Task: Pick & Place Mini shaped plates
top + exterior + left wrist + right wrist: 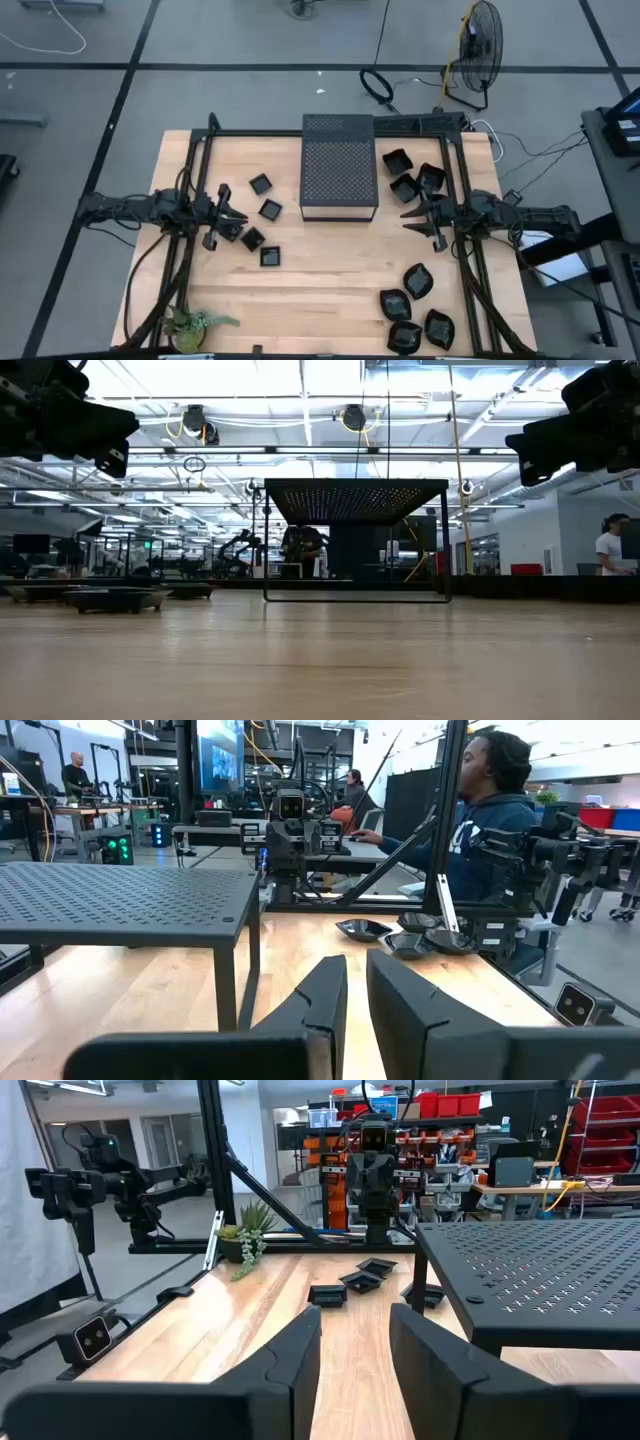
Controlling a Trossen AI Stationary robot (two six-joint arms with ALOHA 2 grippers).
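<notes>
Overhead, wooden table [330,270], grey floor [200,40], fan [478,45]

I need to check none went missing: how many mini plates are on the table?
12 visible. Five square plates lie left of the perforated box; three angular plates sit right of it; four leaf plates cluster at the near right. The left pincer may hide another.
</notes>
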